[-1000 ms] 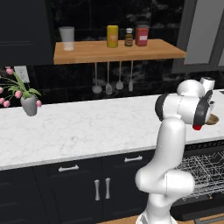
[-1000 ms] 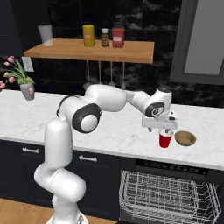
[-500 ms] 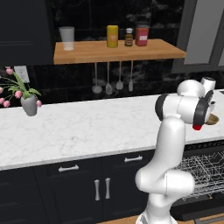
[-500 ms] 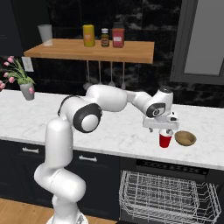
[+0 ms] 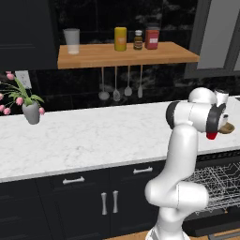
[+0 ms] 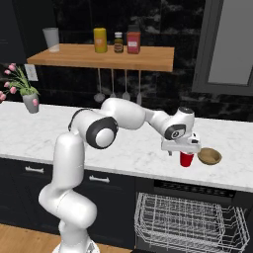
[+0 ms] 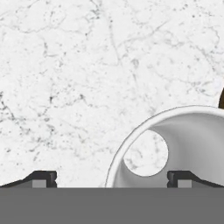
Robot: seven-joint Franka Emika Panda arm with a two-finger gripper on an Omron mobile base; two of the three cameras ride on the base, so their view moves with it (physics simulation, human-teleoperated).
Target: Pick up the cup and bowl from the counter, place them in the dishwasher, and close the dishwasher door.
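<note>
Pincer (image 6: 182,148), jaws spread wide and holding nothing, poised directly above the cup (image 6: 186,159). In the hand view the two dark fingertips (image 7: 43,178) stand far apart; one sits over the cup's open mouth, the other over bare marble to the side, so the cup lies off-centre between them.

Cup: red outside, white inside, upright on the tabletop (image 6: 123,148) near its front edge. Bowl (image 6: 209,156): tan-brown, shallow, just beside the cup on the side away from the arm's base; whether the two touch cannot be told. In the left base view the arm's forearm covers most of the cup, leaving a red sliver (image 5: 212,135) and part of the bowl (image 5: 227,128) showing.

Dishwasher (image 6: 190,217): below the cup, under the tabletop edge, its grey wire rack (image 6: 188,225) drawn out forward.

Far along the tabletop from the cup, a grey vase of pink flowers (image 6: 30,102). Above and behind the cup, a wooden wall shelf (image 6: 104,55) carrying jars.
</note>
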